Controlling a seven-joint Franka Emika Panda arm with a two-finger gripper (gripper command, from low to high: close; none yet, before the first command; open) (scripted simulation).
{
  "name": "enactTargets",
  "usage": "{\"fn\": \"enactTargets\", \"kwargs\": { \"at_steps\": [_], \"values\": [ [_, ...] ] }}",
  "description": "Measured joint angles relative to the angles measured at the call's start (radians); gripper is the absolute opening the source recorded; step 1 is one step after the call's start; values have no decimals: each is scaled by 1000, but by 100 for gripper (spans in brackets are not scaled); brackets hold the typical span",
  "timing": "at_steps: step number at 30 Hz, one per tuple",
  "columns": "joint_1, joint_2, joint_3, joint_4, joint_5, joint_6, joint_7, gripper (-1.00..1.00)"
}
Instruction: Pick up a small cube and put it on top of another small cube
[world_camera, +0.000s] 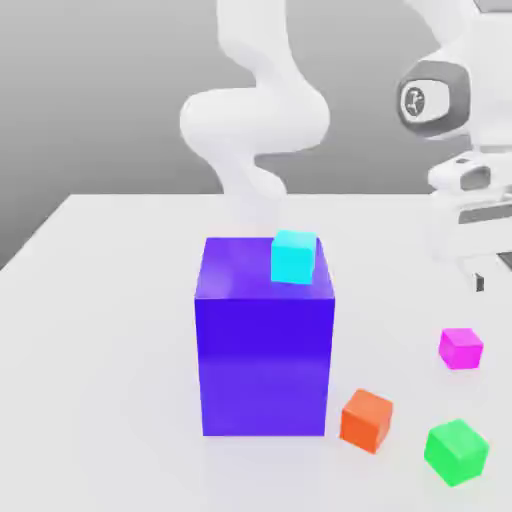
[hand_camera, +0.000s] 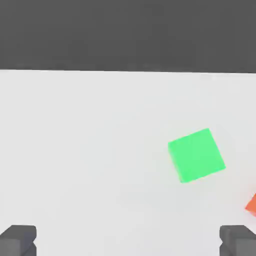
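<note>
The small magenta-pink cube (world_camera: 461, 348) rests on the white table at the exterior view's right. My gripper (world_camera: 488, 284) hangs above and a little behind it, at that view's right edge, well clear of the table. In the hand view my gripper (hand_camera: 128, 243) is open, its two dark fingertips (hand_camera: 18, 240) set wide apart with nothing between them. A small cyan cube (world_camera: 294, 256) sits on top of the big blue-violet block (world_camera: 265, 350), near its right edge.
An orange cube (world_camera: 366, 420) lies just right of the big block's front. A green cube (world_camera: 456, 452) lies further right, and the hand view has the green cube (hand_camera: 196, 155) with a corner of the orange cube (hand_camera: 252, 204) at its edge. The table's far edge (hand_camera: 128, 71) meets a grey backdrop.
</note>
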Motion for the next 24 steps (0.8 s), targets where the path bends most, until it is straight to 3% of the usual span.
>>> {"fn": "enactTargets", "kwargs": {
  "at_steps": [4,10,11,18,24],
  "values": [
    [132,164,-15,-62,-210,83,282,0],
    [355,385,-289,-23,-502,232,527,0],
    [386,411,-325,-16,-527,253,548,-100],
    [391,413,-330,-16,-530,256,550,-100],
    [265,217,-144,-69,-256,120,343,-100]
  ]
}}
